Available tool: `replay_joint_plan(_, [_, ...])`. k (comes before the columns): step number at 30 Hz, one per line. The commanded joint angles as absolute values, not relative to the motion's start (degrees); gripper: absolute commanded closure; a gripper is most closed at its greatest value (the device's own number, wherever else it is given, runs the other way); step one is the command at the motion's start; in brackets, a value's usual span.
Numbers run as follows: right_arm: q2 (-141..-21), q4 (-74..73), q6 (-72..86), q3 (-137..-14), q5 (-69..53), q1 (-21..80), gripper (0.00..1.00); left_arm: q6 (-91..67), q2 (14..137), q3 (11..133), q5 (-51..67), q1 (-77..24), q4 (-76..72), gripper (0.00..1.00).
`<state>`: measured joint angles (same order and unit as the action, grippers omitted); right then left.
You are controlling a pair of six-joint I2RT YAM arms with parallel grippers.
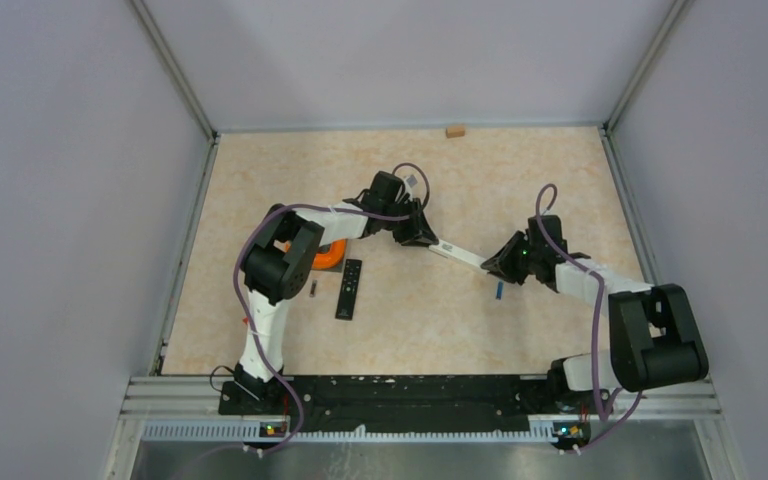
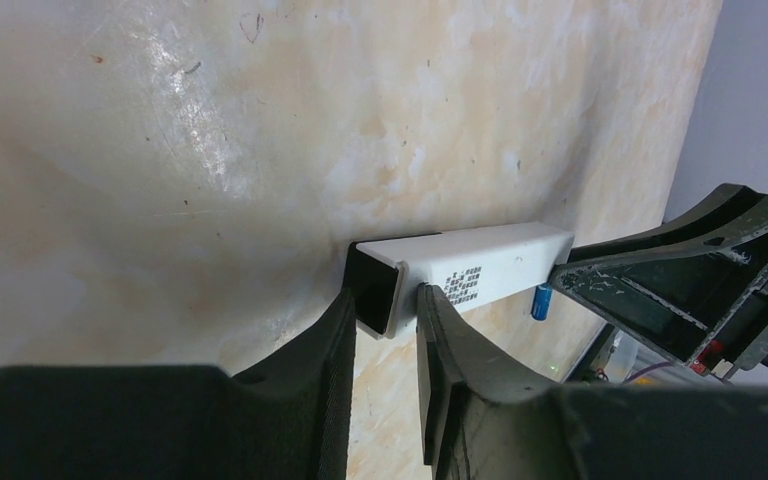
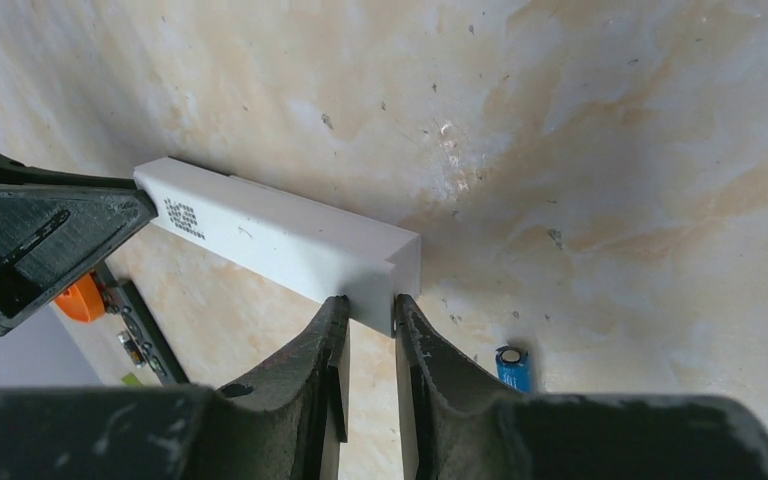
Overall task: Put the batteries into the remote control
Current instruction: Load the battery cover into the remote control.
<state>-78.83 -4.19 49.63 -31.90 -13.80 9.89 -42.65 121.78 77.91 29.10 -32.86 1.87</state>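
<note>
1. Watching both arms share one white remote (image 1: 458, 254). It hangs tilted between them, one end per arm, and looks lifted a little off the table (image 1: 410, 330).
2. The left gripper (image 2: 385, 310) is clamped on the end with a glossy black tip. I'd guess that's the remote's front window, with the battery cover still on. I can't see whether any cells are in there.
3. The right gripper (image 3: 368, 310) is pinched onto the opposite end. Holding both ends probably stops the remote twisting while they work on the cover, or it's a handover.
4. The blue battery (image 3: 513, 368) lies on the table just beside the right gripper, with nothing touching it. It's handy for that arm.
5. A dark battery (image 1: 312, 290) sits well off to the left, just beside a black remote (image 1: 348, 289) near the left arm's elbow. There's an orange thing (image 1: 332, 254) half hidden under that arm, no idea what it is.
6. Neither gripper has a battery, so I'd say loading hasn't really started. One gripper has to let go to fetch a cell, and then the remote could swing or drop from the single grip.
</note>
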Motion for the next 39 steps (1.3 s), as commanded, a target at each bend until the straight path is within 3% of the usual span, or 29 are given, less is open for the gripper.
replay_joint_plan(1, [-81.47,-3.90,48.53,-31.28,-9.68,10.03,0.82,-40.22,127.38,74.41,24.35,-33.77,9.51,0.75])
replay_joint_plan(11, [-84.71,-2.09,48.33,-30.88,-6.98,12.05,0.81,-42.43,126.86,71.56,27.16,-33.74,5.16,0.81])
replay_joint_plan(16, [-80.42,-8.14,46.39,-33.18,3.21,12.01,0.77,-42.05,125.96,70.62,23.75,-33.47,5.57,0.83])
replay_joint_plan(19, [-79.79,-10.48,44.32,-34.73,5.35,12.04,0.71,-42.07,125.85,70.86,23.55,-33.36,5.62,0.83])
replay_joint_plan(22, [-79.36,-11.24,43.18,-34.79,6.09,12.02,0.54,-42.21,125.81,70.94,23.72,-33.39,5.45,0.83])
replay_joint_plan(24, [-78.55,-11.08,42.79,-34.52,6.52,11.98,0.52,-42.41,125.87,71.00,23.88,-33.31,5.21,0.83])
replay_joint_plan(27, [-78.09,-11.22,41.62,-35.09,6.82,12.03,0.55,-42.72,126.08,71.05,24.36,-33.34,4.86,0.83])
replay_joint_plan(31, [-79.39,-11.65,39.72,-36.81,6.45,12.04,0.65,-42.91,126.29,71.37,24.67,-33.32,4.80,0.83])
replay_joint_plan(39, [-82.62,-11.21,34.87,-40.13,5.75,13.25,0.73,-43.06,126.39,71.86,25.09,-33.36,4.91,0.83])
